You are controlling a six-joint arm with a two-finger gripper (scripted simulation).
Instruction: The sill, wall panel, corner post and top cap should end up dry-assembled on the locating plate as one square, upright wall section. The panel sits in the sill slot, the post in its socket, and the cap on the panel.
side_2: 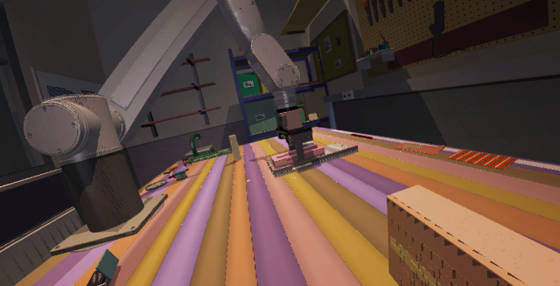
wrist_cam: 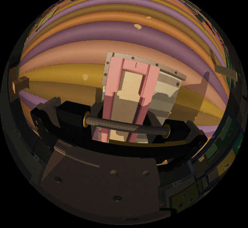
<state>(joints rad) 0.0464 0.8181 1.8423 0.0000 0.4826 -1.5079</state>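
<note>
The pink sill (side_2: 294, 155) (wrist_cam: 128, 94) lies flat on the grey locating plate (side_2: 313, 159) (wrist_cam: 160, 89), in the middle of the striped table, and is held by my gripper (side_2: 301, 149) (wrist_cam: 126, 125), which is closed across it. The sill's slot faces up and shows a tan floor. The large tan wall panel (side_2: 463, 238) lies on the table near the right front edge. A small tan post (side_2: 235, 147) (wrist_cam: 225, 72) stands upright behind the plate to the left. A small tan block (wrist_cam: 20, 84) lies apart on the table's other side.
The robot base (side_2: 96, 190) stands at the table's left edge. A green clamp (side_2: 202, 148) and small tools lie near it. An orange ribbed mat (side_2: 481, 159) lies at the far right edge. Shelving stands behind the table.
</note>
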